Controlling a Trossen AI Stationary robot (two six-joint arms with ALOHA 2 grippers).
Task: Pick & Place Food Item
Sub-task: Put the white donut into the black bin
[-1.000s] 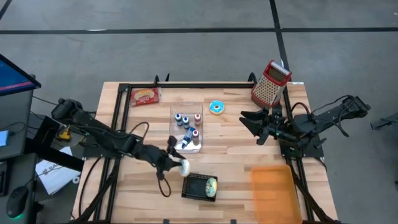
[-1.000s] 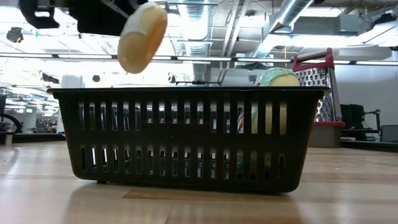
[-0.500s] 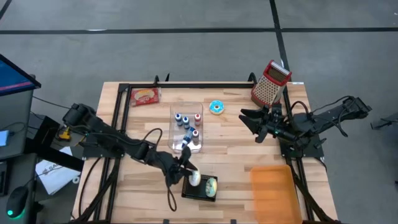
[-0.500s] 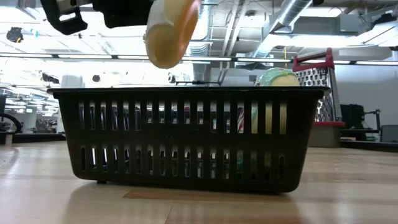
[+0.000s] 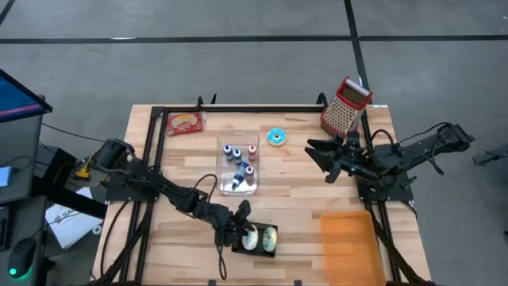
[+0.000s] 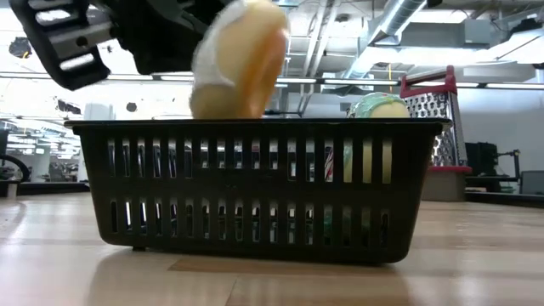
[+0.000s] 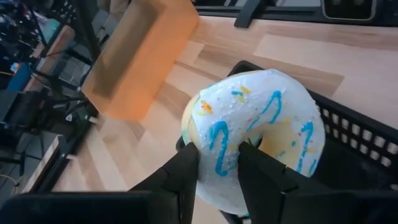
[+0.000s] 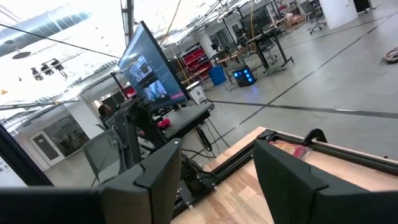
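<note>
Grater (image 5: pixel 344 105) far right, blue donut (image 5: pixel 276 137) and clear tray (image 5: pixel 239 163) of small bottles mid-table, left gripper (image 5: pixel 244 232) clamping a white donut (image 7: pixel 261 127) over black basket (image 5: pixel 254 239) holding a green item (image 6: pixel 377 106), right gripper (image 5: pixel 321 156) waiting, fingers apart.

A white-iced donut (image 7: pixel 255 134) with blue squiggles and sprinkles stands on edge, pinched through its hole, its lower part below the rim of the black slatted basket (image 5: pixel 255 238) at the table's 6 o'clock. A green-iced donut (image 6: pixel 379 105) leans inside the basket's right end.
</note>
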